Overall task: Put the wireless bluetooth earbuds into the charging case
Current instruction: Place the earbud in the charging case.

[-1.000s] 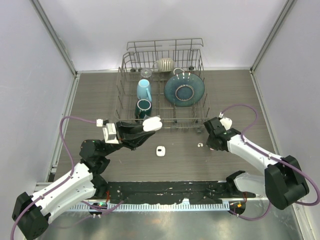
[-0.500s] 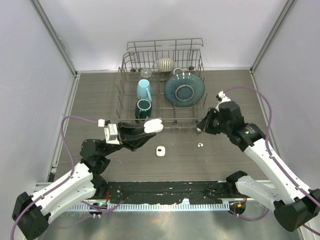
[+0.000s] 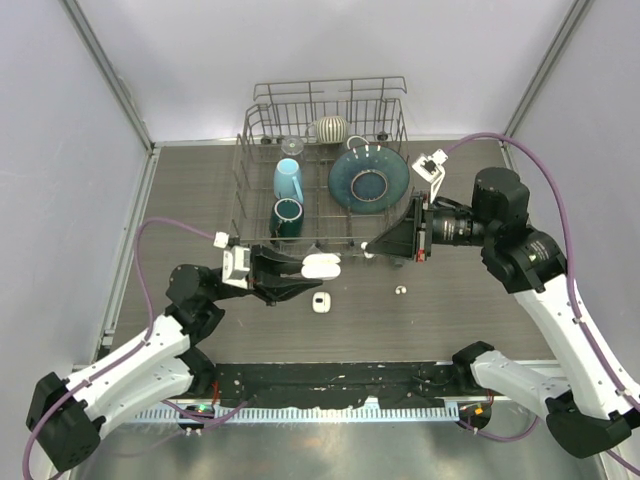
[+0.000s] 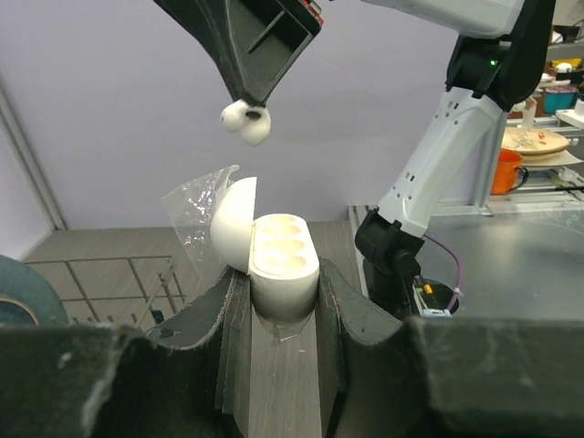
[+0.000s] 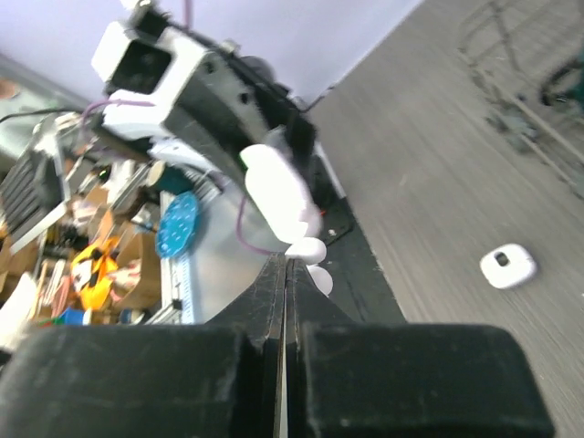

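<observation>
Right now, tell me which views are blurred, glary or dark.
Top external: even light, sharp throughout. Left wrist: the open charging case and the earbud above it are crisp; the near foreground is dark and soft. Right wrist: tilted, the charging case washed out white, background clutter blurred.

left hand (image 3: 316, 268): jaws clamped, forearm low | right hand (image 3: 372, 250): pinched closed, pointing at left hand

Pale walls (image 3: 330, 50) enclose grey wood-grain table (image 3: 200, 190)
</observation>
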Available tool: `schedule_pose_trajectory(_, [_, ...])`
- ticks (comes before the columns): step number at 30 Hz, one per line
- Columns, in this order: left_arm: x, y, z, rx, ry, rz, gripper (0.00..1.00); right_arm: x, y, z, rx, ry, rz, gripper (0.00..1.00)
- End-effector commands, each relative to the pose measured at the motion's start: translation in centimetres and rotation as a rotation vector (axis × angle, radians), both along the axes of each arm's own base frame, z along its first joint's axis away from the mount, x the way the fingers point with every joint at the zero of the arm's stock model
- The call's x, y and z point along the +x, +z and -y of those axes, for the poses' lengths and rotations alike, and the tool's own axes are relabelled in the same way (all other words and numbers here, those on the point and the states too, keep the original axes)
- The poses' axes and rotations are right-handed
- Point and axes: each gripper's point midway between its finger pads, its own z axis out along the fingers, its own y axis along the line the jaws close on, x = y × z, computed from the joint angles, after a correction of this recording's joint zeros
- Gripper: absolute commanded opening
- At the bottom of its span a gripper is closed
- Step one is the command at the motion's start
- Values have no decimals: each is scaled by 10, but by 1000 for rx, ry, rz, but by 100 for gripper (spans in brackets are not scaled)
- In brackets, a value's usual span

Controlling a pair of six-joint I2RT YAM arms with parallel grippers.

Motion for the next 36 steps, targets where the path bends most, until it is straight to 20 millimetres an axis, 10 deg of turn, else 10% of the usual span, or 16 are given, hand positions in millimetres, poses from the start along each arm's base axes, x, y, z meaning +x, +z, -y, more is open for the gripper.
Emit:
schedule_pose_trajectory(1, [-12, 15, 5, 6, -82, 59, 0, -49, 49, -2, 145, 261, 107, 1])
schedule_pose_trajectory(7, [-11, 18, 13, 31, -129, 56, 0, -81, 77, 5, 234, 385, 186, 1])
schedule_pose_trajectory(16, [-13, 19, 21, 58, -201, 51, 0, -74, 74, -4, 220, 430, 157, 1])
schedule_pose_trajectory(36, [-26, 22, 21, 92, -294, 45, 0, -66, 14, -69, -88, 475, 134, 1])
